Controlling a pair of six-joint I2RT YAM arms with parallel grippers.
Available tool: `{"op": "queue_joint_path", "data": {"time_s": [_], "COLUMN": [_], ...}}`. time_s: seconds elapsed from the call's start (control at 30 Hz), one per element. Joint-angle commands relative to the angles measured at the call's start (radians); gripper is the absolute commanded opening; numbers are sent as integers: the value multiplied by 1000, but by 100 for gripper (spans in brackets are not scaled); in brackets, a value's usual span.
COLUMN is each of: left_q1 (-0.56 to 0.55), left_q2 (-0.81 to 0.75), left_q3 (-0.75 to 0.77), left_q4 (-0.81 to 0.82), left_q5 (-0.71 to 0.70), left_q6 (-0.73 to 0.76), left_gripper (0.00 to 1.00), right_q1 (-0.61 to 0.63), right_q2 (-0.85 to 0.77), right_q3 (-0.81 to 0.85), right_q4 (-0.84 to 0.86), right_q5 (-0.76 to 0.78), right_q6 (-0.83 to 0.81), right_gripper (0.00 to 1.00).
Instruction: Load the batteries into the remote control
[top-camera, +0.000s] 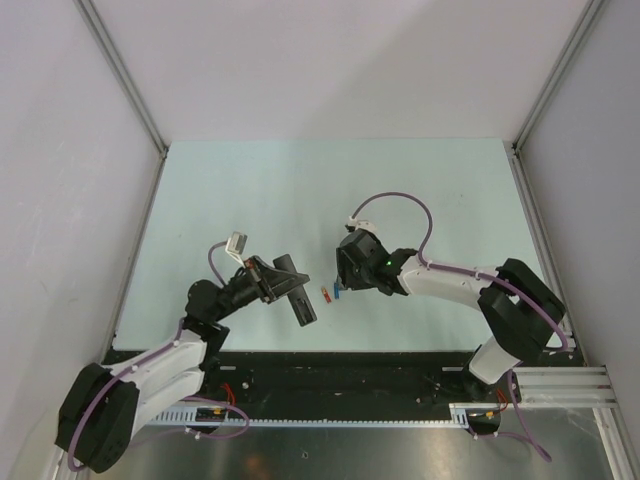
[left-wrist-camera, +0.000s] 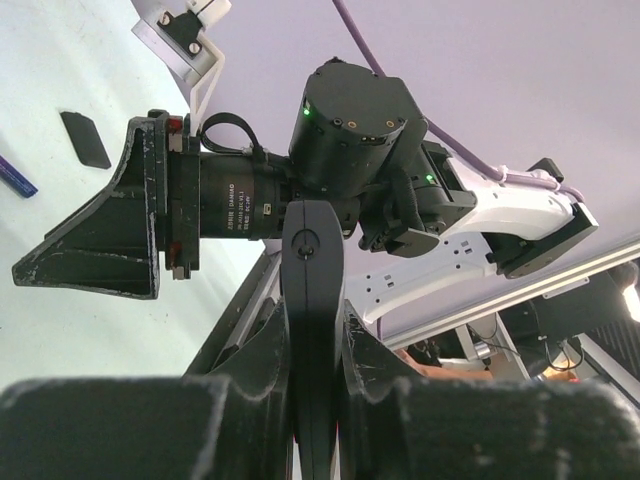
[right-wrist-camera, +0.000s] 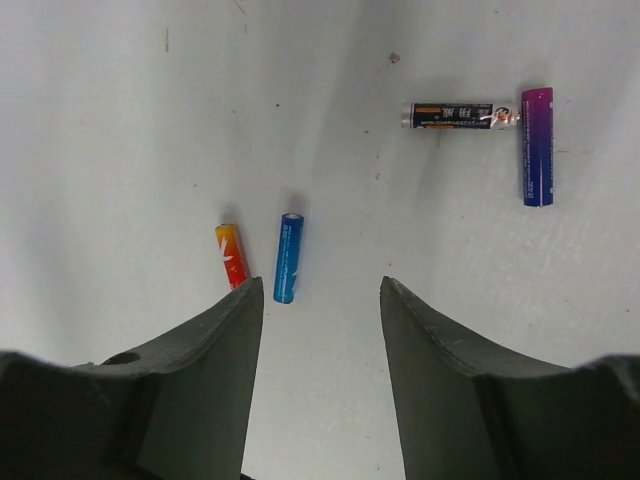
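Reaching left arm: stretches from the lower left corner of the overhead view, bent at the elbow, with the forearm slanting up and right over the worktop (top-camera: 300, 190).
Left pincer (top-camera: 283, 283): clamped on the remote control (top-camera: 298, 296), a slim black bar held at mid-frame and slanting from upper left to lower right.
Right arm: enters from the lower right of the overhead view. Its forearm runs leftward and the wrist tips down toward the worktop.
Right pincer (right-wrist-camera: 320, 290): spread apart with nothing in it; bare worktop fills the gap between the two dark fingers at the bottom of the right wrist view.
Batteries near the pincer: a red-orange battery (right-wrist-camera: 232, 256) and a blue battery (right-wrist-camera: 288, 257) lie side by side, close but apart, just above the left-hand fingertip in that view.
Overhead view alone: shows that pair as tiny specks just right of the remote control's lower end, between the two pincers.
Right wrist view alone: at upper right, a black battery (right-wrist-camera: 455, 115) lies crosswise with its end right against the top of a purple-blue battery (right-wrist-camera: 537, 146) lying lengthwise, making a corner.
Left wrist view alone: the remote control stands upright at centre, pinched between the fingers at the bottom edge. The other arm's fingers show as a dark wedge at left. A flat black piece (left-wrist-camera: 85, 138) lies on the worktop at upper left.
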Motion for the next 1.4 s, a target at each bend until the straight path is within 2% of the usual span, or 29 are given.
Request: {"op": "queue_joint_path", "data": {"time_s": [0.0,0.3,0.8,1.0,1.37], "left_q1": [12,12,12,12,12], "left_q2": [-27,-27,-50,-55,-50], "left_q3": [0,14,-6,-4,-6], "left_q4": [-1,-11,-34,-41,-46], "left_q5": [9,20,19,27,29], "left_q6": [43,79,77,85,88], "left_gripper": [0,0,0,0,0], "right_q1": [5,10,27,31,42], "right_q2": [-16,-16,217,259,288], "right_q3": [12,15,283,302,309], "right_q4": [36,48,-136,-162,-181], "right_q5": [-10,-10,51,41,25], "right_q6": [2,-44,-110,-118,-124], "right_gripper": [54,54,45,39,37]}}
